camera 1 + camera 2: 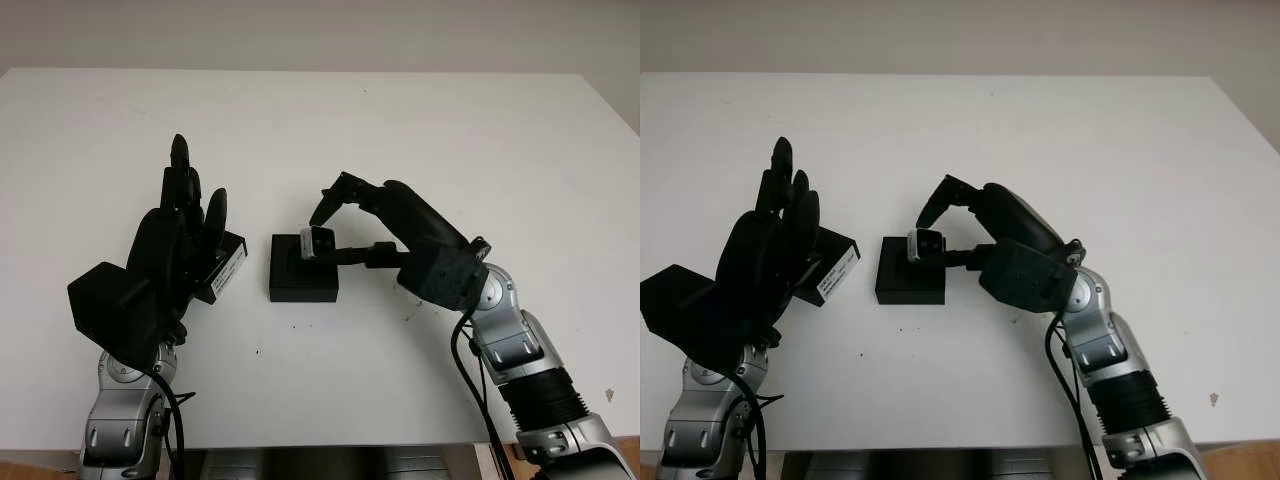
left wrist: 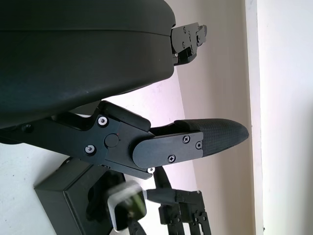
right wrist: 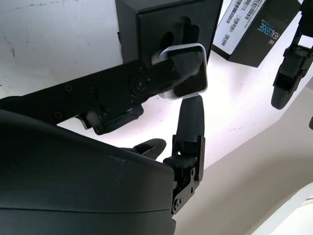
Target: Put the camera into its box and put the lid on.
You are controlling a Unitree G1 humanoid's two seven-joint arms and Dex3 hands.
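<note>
A lab-like setup: bare white table point(image 1: 420, 130) against a plain wall point(image 1: 320, 30).

We see the left hand point(image 1: 185, 225) covering most of the lid point(image 1: 228, 268), the camera point(image 3: 188, 73) half masked by the right hand point(image 1: 335, 225), and the box point(image 2: 73, 193) cut off by the left wrist picture's edge.

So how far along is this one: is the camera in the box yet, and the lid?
Nothing is finished. The right hand holds the small silver-and-black camera at the open black square box on the white table, not yet seated inside. The black lid with a white barcode label lies beside the box, the open left hand over it. Left: seating, release, lidding.
</note>
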